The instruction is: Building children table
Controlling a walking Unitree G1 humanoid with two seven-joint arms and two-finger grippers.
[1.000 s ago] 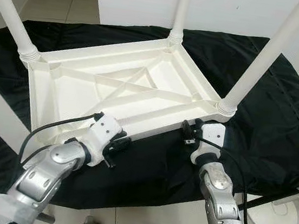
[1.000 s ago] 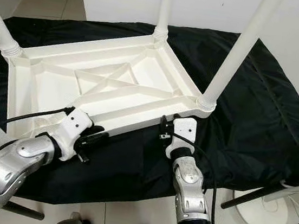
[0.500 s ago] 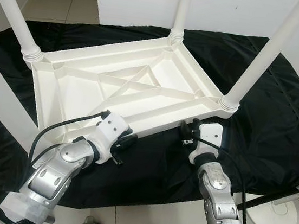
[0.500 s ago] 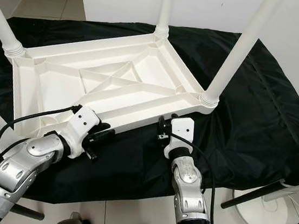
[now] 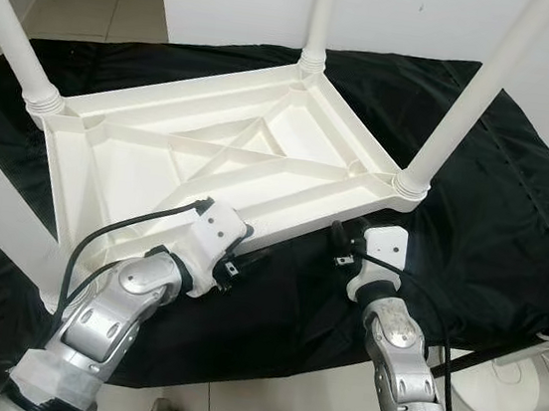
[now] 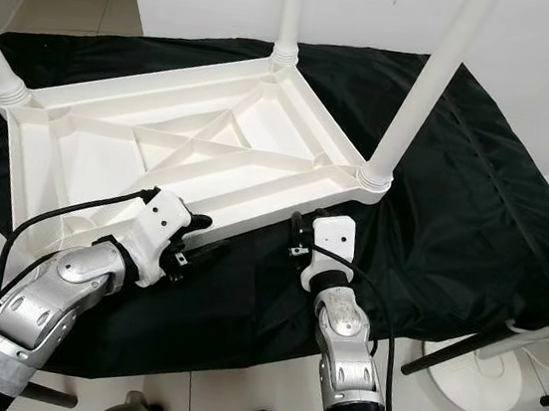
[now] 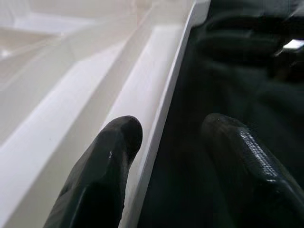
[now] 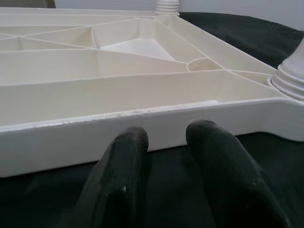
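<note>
Children's table point(image 5: 210, 158) lay upside down on the black-draped worktop point(image 5: 513, 225), legs up for handling | my left gripper point(image 7: 166, 156) straddled its near rim, jaws open, one finger inside | right gripper point(image 8: 164, 156) just outside that rim, jaws parted, empty.

Table point(image 5: 211, 148) upside-down on cloth point(image 5: 516, 195), 2 grippers at near rim

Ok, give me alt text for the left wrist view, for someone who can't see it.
The left gripper is open, its two black fingers straddling the near rim of the upturned white table: one finger over the white plastic, the other over the black cloth beside it. Whether either finger touches the rim is unclear.
</note>
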